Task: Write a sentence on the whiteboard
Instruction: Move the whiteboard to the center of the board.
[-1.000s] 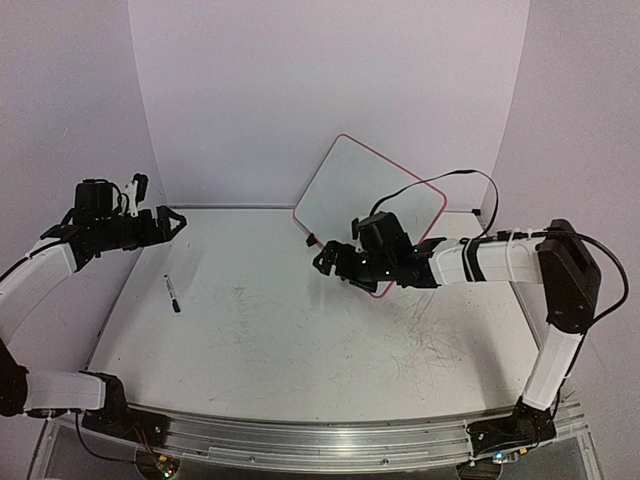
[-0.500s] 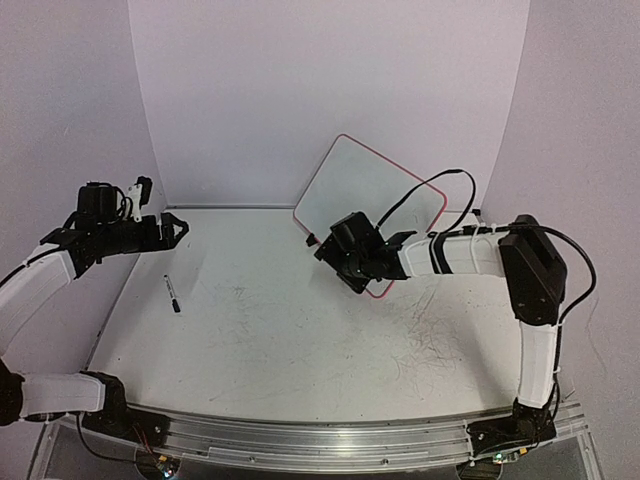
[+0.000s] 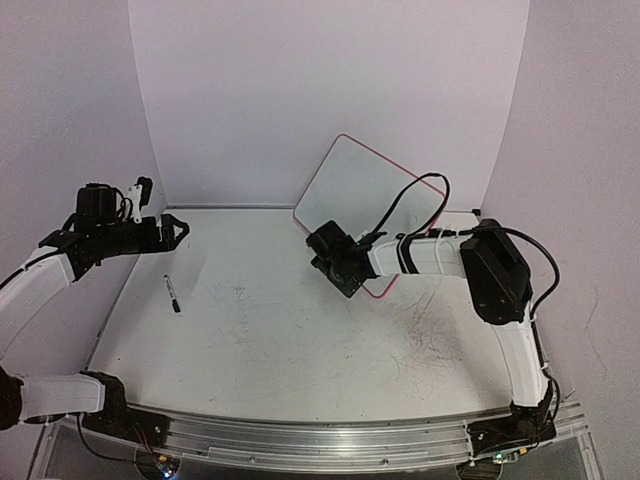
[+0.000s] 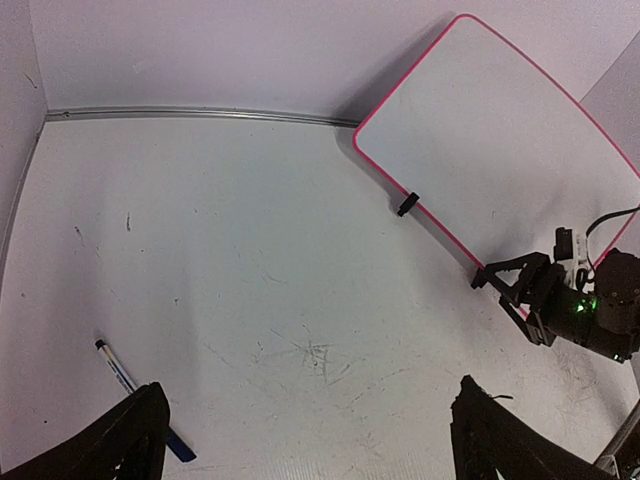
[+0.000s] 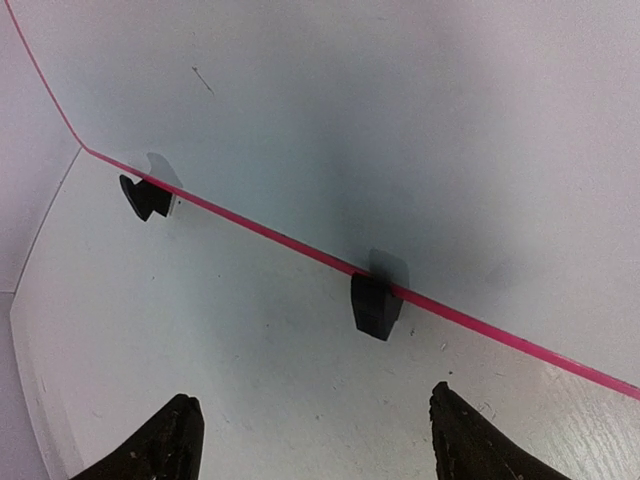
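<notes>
since the whiteboard (image 3: 372, 190) leans blank against the back wall at the upper centre-right of the overhead view, standing on its lower pink edge with no sentence on it yet, the step in hand looks like taking hold of that edge. the right arm (image 3: 430, 255) carries the right jaws low at the board's bottom edge. in the wrist view they stand apart with nothing between them, and a black clip foot (image 5: 377, 305) sits just ahead at mid frame. to do it well, ease forward until the edge lies squarely between the jaws, beside the foot rather than on it. then close gently so the board neither skids nor topples. the left jaws on the left arm (image 3: 40, 275) are wide open and empty, with the pen (image 3: 172, 293) on the bench (image 3: 300, 350) below. compared with a second ago, the right wrist has slid leftward, closer to the board, its jaws slightly narrower. board, pen and left arm look unmoved.
</notes>
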Robot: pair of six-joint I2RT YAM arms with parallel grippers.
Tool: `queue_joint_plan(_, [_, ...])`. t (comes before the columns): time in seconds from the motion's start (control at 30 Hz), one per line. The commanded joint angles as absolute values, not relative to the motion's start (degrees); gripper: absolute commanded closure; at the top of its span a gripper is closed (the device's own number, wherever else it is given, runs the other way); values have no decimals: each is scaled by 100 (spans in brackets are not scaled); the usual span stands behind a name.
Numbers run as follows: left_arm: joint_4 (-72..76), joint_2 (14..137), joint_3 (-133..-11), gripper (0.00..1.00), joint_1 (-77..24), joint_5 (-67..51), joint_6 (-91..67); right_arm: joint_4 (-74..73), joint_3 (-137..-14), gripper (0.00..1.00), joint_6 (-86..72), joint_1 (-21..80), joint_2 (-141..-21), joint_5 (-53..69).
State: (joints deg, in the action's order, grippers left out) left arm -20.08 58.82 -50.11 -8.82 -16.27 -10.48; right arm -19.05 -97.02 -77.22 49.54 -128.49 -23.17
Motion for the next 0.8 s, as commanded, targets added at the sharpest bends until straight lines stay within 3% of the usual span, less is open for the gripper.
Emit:
queue_joint_plan(0.0, [-1931, 5669, -5031, 1, -980, -1606, -994, -2293, -10168, 25, -7824, 4956, -13086, -2797])
queue_joint_plan(0.1, [-1938, 5641, -5028, 1, -1045, -1575, -985, -2427, -10299, 32, -7894, 4949, -13190, -2894])
queue_joint_plan(0.77, [-1946, 5613, -5036, 1, -1453, -1251, -881, -3354, -11140, 40, -7881, 4788, -13925, -3136])
